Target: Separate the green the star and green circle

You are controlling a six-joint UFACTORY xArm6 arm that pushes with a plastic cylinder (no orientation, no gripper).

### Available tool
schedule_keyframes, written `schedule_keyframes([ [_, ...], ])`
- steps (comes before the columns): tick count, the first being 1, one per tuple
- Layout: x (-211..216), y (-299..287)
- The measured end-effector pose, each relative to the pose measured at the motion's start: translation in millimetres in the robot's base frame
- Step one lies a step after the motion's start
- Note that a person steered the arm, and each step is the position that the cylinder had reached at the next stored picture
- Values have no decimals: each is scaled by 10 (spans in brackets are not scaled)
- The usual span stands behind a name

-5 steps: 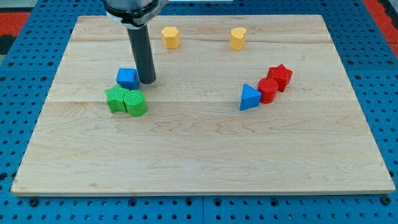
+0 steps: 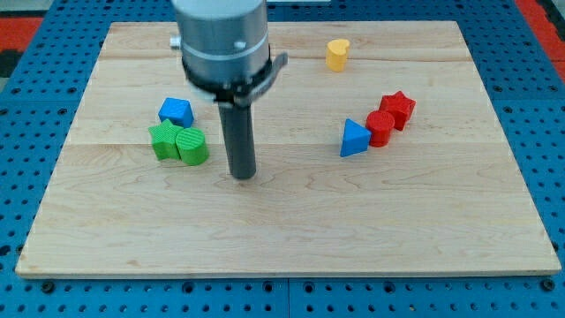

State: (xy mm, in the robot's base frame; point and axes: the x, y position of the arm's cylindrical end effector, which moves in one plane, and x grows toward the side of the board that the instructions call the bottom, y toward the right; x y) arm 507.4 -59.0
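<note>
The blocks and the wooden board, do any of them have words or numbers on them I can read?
No text can be read anywhere in the camera view.
The wooden board is bare wood, with no writing.
The green star, green circle and the other coloured blocks carry no letters or numbers.
The grey arm above my tip shows no label.

Bright, even overhead light, soft short shadows under blocks, sharp focus, no glare or blur.

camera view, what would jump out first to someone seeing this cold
The big grey arm with its dark rod dominates the view's upper middle; my tip rests on the board just right of the green circle. That circle touches the green star, with a blue block just above them. At the view's right, a blue triangle and two red blocks form a diagonal row.
</note>
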Motion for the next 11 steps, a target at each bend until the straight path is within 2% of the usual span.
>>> schedule_keyframes([
  [1, 316, -851],
  [2, 288, -1685],
  [3, 106, -1856],
  [5, -407, -846],
  [6, -792, -491],
  [7, -1001, -307],
  [8, -709, -646],
  [9, -214, -810],
  [10, -776, -1589],
  [11, -1059, -1312],
])
